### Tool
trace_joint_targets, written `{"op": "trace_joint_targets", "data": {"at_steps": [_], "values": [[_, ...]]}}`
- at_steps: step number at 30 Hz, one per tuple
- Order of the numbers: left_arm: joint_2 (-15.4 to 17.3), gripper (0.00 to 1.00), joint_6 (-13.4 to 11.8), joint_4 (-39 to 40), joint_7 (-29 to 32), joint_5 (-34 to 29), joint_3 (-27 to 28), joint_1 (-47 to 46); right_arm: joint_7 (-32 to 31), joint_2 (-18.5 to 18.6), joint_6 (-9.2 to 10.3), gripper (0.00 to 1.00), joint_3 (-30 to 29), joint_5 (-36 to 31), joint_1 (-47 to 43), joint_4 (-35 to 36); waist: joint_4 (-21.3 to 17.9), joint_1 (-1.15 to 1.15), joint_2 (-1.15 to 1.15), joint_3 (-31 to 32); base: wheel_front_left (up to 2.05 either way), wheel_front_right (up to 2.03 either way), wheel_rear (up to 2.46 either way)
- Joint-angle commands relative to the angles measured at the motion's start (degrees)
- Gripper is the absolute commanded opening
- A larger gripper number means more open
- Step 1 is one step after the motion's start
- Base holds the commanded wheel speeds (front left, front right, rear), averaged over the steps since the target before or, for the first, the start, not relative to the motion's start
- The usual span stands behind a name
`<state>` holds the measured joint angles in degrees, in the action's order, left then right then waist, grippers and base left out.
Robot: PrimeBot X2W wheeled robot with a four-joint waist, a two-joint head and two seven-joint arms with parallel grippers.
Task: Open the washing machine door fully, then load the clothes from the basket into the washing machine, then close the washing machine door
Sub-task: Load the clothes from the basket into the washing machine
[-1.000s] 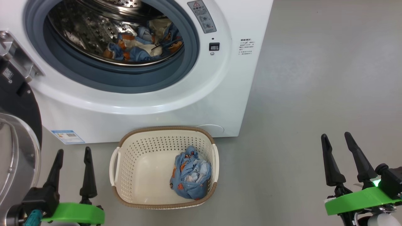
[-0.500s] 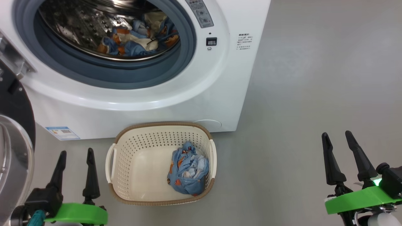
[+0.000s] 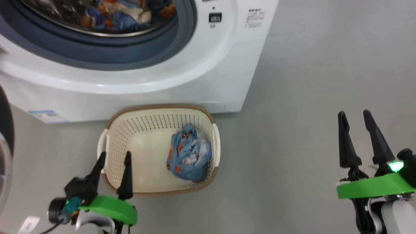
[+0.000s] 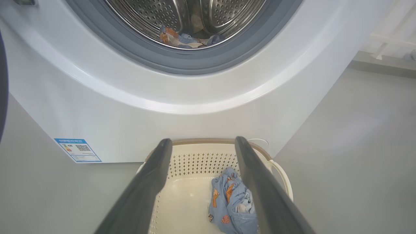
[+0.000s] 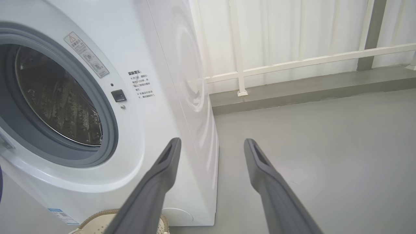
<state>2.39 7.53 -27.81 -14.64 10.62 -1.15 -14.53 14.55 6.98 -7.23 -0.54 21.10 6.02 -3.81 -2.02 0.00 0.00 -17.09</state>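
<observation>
Left end effector [image 3: 115, 153], jaws spread and empty, is moving in over the basket's [image 3: 156, 106] lower-left rim. Clothes [image 3: 189, 155] are lying rightward, nearer this arm.

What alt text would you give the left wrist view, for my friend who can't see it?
A cream basket on a grey floor holds one crumpled blue printed garment, seen between the left arm's open jaws. Behind it rises a white washing machine, its steel drum open to view with more printed clothes inside.
</observation>
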Motion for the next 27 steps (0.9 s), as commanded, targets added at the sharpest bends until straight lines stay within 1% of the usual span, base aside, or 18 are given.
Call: {"op": "trace_joint_targets", "data": {"at_steps": [1,4,13,14,15,20,27], "values": [[0.8,1.0,0.0,-1.1,-0.4,0.3,0.3,-2.8,0.4,-0.1,-0.25,1.0,0.5,-0.8,2.1,2.0,-0.7,0.0,0.0,-4.5,0.0,0.0,0.0],[1.7,1.0,0.0,-6.1,-0.4,0.8,-2.9,-7.2,0.4,-0.8,-0.25,1.0,0.4,-1.1,4.3,2.9,-1.4,0.0,0.0,-8.9,0.0,0.0,0.0],[5.0,1.0,0.0,-16.5,-0.4,5.0,-11.5,-16.6,0.4,-2.5,-0.25,1.0,0.3,-1.2,9.5,4.4,-3.9,0.0,0.0,-17.7,0.0,0.0,0.0],[5.0,1.0,0.0,-16.5,-0.4,5.0,-11.5,-16.6,0.4,-2.5,-0.25,1.0,0.3,-1.2,9.5,4.4,-3.9,0.0,0.0,-17.7,0.0,0.0,0.0],[5.3,1.0,0.0,-17.5,-0.4,5.5,-12.7,-17.6,0.4,-2.6,-0.25,1.0,0.4,-1.2,10.0,4.5,-4.2,0.0,0.0,-18.5,0.0,0.0,0.0],[7.2,1.0,0.0,-22.5,-0.4,8.1,-18.8,-22.3,0.4,-3.3,-0.25,1.0,1.2,-1.1,12.3,4.8,-5.9,0.0,0.0,-22.2,0.0,0.0,0.0],[9.3,1.0,0.0,-28.8,-0.4,12.6,-27.8,-28.0,0.4,-3.9,-0.25,1.0,2.1,-0.9,13.9,5.3,-7.7,0.0,0.0,-25.6,0.0,0.0,0.0]]}}
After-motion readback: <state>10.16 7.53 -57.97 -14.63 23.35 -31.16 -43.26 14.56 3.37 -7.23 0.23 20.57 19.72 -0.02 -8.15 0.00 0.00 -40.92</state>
